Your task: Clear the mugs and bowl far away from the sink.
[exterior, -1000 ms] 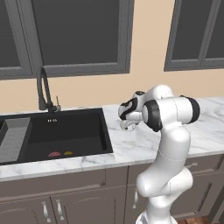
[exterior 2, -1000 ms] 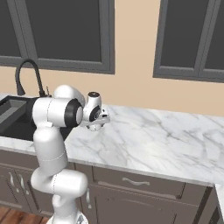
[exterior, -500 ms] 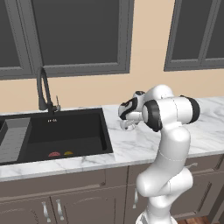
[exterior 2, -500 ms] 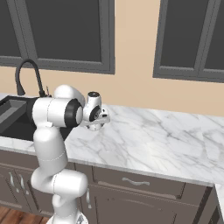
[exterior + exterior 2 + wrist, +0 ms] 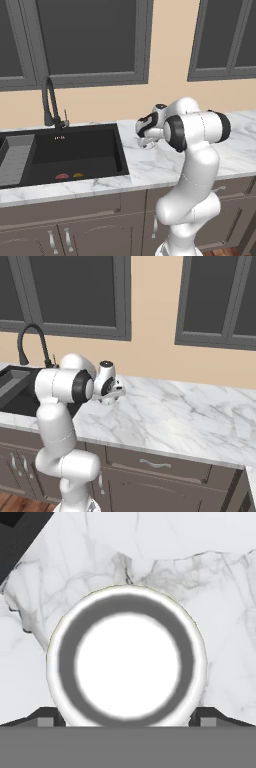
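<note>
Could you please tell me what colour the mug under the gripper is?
The mug is glossy white, clearest in the hand view.

The left base view is looking forward and down from behind the arm's left, taking in the sink [image 5: 70, 150] and the marble tabletop [image 5: 150, 167] to its right. The right base view is looking from behind the arm's right along the same tabletop [image 5: 170, 416], sharing the sink's [image 5: 12, 388] right edge. The hand view is looking straight down, very near, into a white mug [image 5: 126, 662] standing on the tabletop by the sink's corner.
</note>
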